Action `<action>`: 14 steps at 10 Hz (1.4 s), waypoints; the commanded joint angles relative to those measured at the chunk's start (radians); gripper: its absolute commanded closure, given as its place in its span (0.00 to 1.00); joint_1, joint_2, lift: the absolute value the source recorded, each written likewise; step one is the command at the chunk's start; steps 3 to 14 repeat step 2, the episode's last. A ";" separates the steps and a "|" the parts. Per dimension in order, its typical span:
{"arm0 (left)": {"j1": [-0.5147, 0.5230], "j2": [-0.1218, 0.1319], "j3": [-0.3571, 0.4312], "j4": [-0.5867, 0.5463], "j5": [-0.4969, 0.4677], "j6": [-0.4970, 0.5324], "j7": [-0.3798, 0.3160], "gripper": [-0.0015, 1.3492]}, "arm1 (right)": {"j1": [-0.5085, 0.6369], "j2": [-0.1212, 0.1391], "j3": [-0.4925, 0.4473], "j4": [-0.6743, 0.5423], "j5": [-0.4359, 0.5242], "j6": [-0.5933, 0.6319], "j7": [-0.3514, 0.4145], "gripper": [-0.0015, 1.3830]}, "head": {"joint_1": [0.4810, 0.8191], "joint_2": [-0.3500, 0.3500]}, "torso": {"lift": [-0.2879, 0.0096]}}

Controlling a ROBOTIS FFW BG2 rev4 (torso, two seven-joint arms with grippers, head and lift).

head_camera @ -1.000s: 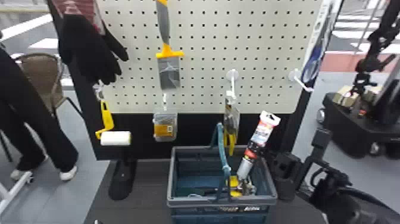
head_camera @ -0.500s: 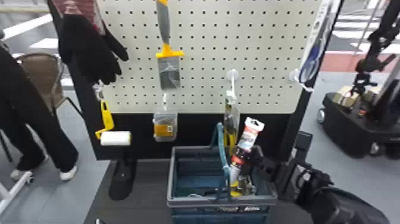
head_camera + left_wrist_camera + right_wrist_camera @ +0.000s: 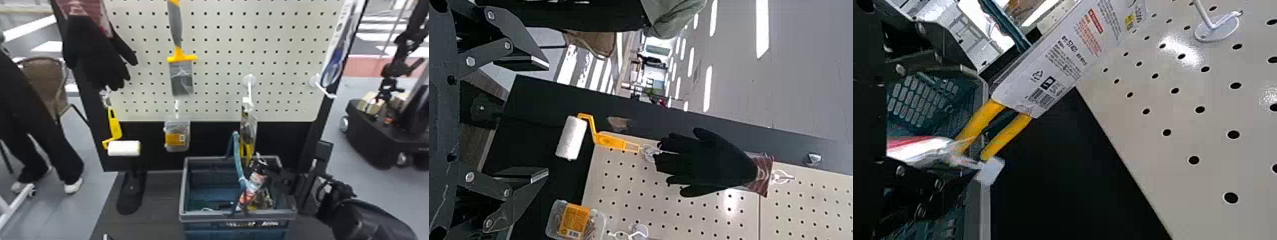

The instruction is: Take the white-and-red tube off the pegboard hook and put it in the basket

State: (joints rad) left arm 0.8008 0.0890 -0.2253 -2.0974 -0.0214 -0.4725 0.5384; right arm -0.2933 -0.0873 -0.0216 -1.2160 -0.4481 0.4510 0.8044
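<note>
In the head view my right gripper (image 3: 268, 169) is over the right part of the basket (image 3: 236, 215). The white-and-red tube (image 3: 252, 186) is inside the basket, tilted, just below the fingers and partly behind the handle. From the right wrist, the fingers of this gripper (image 3: 960, 127) stand wide apart, with the blurred tube (image 3: 920, 150) between them; contact cannot be told. A bit of my left gripper (image 3: 108, 236) shows at the head view's bottom edge; in its wrist view the left gripper (image 3: 546, 119) is open and holds nothing.
A yellow-handled packaged tool (image 3: 247, 131) hangs from a pegboard hook directly behind the basket. The blue basket handle (image 3: 237, 153) stands up beside the tube. Left of it hang a small box (image 3: 177, 137), a paint roller (image 3: 124, 148) and gloves (image 3: 92, 48).
The tube has gone from standing above the basket's rim in my right gripper to down inside it. The right gripper has moved left and has opened. The left arm stays nearly still.
</note>
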 commanded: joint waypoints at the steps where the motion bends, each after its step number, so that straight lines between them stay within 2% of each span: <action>1: 0.001 0.000 0.000 0.000 0.000 0.000 0.000 0.38 | 0.000 0.000 -0.001 -0.003 0.000 0.000 0.001 0.20 | 0.20 0.50 | 0.63; 14: 0.001 0.000 0.000 0.000 0.000 0.000 0.000 0.38 | 0.000 -0.002 -0.001 -0.005 -0.001 0.000 -0.001 0.20 | 0.20 0.50 | 0.63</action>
